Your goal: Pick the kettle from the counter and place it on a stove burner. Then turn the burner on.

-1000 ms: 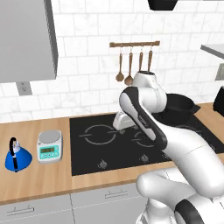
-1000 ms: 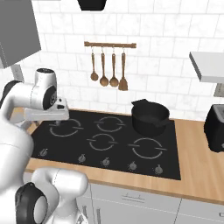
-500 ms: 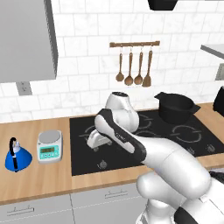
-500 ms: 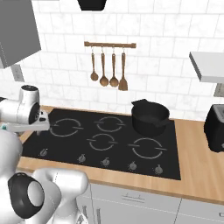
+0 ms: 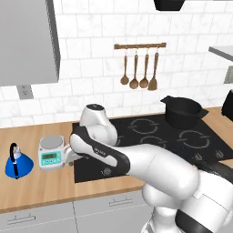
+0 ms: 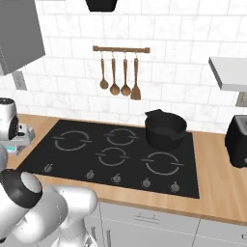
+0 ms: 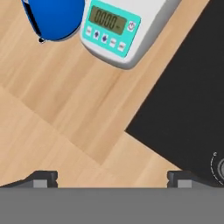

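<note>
On the far left of the wooden surface sits the kettle, at about nine o'clock from the little white scale and just beside it. From the hand camera, its blue body shows at eleven o'clock, touching nothing else.

It looks small and hard, like painted metal. I think it would be light if it is empty, but I cannot see inside, so it may hold water. The smooth cone sides look slippery and slope away, so they are a bad place to squeeze. The black arched handle on top is thin and stands up, and that looks like the best place to take hold.

The pincer hangs over bare wood near the corner of the black cooktop. Its two dark fingertips stand wide apart with nothing between them.

Counting things: one kettle, one scale, one black pot at the back of the cooktop. Three spoons and a spatula hang on the wall rail. Five grey rings are marked on the glass, and the biggest ring is at the left. Five small knobs run along the front edge, I think, though they are tiny.
</note>
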Tool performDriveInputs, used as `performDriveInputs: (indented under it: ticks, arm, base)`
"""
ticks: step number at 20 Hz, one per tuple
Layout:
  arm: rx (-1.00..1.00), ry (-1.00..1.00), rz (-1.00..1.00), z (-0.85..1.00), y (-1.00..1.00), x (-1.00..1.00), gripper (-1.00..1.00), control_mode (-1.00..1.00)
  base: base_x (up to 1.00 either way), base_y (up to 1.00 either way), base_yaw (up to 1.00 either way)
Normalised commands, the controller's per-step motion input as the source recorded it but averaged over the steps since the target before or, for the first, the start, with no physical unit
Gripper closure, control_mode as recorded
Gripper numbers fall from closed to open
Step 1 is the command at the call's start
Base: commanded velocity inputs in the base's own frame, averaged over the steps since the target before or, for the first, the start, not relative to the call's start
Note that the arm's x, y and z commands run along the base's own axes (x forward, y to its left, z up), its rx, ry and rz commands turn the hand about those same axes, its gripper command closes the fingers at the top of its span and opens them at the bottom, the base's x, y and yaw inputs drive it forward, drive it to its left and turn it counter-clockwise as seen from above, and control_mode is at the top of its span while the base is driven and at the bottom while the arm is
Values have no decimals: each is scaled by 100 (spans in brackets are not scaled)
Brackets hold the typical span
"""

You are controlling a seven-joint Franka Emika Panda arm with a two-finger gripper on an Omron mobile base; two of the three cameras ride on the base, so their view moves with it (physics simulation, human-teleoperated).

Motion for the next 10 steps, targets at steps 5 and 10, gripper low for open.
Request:
performDriveInputs:
  ticks: [5,10]
  arm:
    - [-3,3,0,0,92,0,-100,-100]
    - [0,1,0,0,83,-4,-100,-100]
  base:
    - [0,0,0]
    - [0,0,0]
